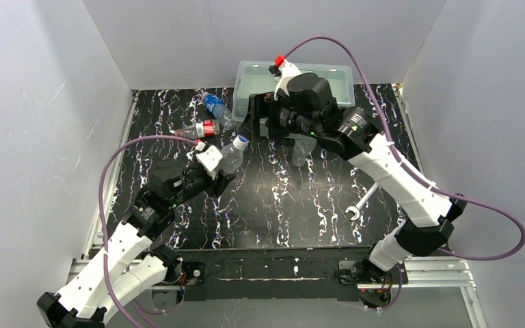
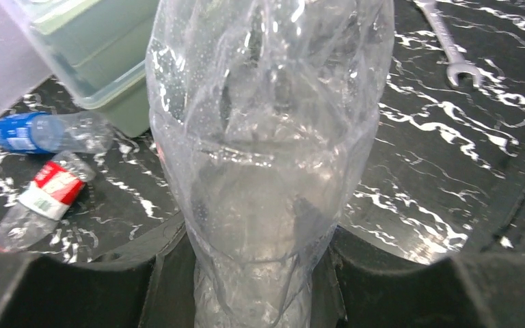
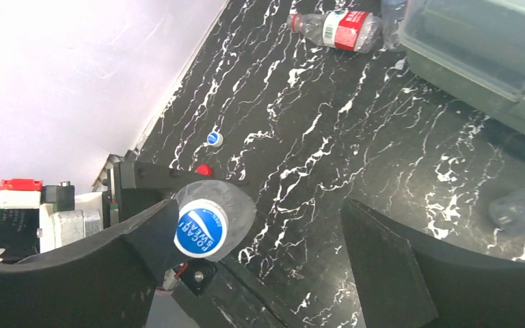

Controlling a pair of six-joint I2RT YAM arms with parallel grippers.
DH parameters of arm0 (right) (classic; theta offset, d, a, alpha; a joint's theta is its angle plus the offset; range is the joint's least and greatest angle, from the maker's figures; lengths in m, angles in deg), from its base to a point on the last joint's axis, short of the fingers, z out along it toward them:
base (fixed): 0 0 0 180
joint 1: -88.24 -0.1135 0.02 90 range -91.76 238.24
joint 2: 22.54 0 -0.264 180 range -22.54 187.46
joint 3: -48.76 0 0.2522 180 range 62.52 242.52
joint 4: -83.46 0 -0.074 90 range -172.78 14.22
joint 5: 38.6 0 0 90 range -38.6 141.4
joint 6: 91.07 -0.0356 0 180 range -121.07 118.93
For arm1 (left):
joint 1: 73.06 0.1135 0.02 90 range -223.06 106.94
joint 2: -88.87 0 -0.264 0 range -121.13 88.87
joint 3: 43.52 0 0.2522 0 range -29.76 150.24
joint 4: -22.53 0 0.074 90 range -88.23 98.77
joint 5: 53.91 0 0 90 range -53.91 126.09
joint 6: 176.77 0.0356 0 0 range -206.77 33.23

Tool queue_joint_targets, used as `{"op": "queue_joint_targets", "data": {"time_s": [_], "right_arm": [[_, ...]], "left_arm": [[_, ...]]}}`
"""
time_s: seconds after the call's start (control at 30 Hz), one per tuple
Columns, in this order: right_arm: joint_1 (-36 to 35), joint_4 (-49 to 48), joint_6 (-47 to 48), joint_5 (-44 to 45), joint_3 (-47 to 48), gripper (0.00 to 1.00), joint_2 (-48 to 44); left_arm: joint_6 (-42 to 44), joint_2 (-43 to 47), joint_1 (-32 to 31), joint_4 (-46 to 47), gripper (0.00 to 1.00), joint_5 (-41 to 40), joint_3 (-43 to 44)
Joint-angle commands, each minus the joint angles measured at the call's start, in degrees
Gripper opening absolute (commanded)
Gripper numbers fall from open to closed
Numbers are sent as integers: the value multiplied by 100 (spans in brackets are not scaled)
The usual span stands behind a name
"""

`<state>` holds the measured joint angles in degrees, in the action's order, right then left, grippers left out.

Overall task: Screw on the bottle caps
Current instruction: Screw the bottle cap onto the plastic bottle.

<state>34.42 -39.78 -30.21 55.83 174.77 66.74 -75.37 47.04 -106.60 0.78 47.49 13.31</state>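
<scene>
My left gripper [image 2: 260, 263] is shut on the body of a plain clear bottle [image 2: 266, 123] and holds it tilted up off the mat [image 1: 232, 156]. A blue and white cap [image 3: 202, 229] sits on that bottle's neck [image 1: 243, 139]. My right gripper [image 3: 260, 229] is open around the cap, with its left finger [image 3: 137, 253] against the cap's side and the other finger well apart. A loose blue cap [image 3: 213, 139] lies on the mat. The red-label bottle [image 3: 335, 29] and the blue-label bottle [image 2: 41, 131] lie on their sides at the back left.
A translucent lidded box [image 1: 294, 76] stands at the back, just behind my right gripper [image 1: 249, 130]. Another crumpled clear bottle [image 1: 303, 150] lies under my right arm. A silver wrench [image 1: 359, 205] lies on the black marbled mat [image 1: 280, 205]. White walls close in three sides.
</scene>
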Motion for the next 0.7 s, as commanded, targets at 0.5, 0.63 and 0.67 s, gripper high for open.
{"op": "queue_joint_targets", "data": {"time_s": [0.5,0.63,0.67], "right_arm": [[91,307,1647,-973,-553,88,-1364],[93,111,1871,-1525,-917,75,-1695],[92,104,1903,-1619,-981,73,-1736]], "left_arm": [[-649,-333,23,-158,0,3439,-12],[-813,-449,23,-164,0,3909,56],[-851,-457,23,-160,0,3985,67]]}}
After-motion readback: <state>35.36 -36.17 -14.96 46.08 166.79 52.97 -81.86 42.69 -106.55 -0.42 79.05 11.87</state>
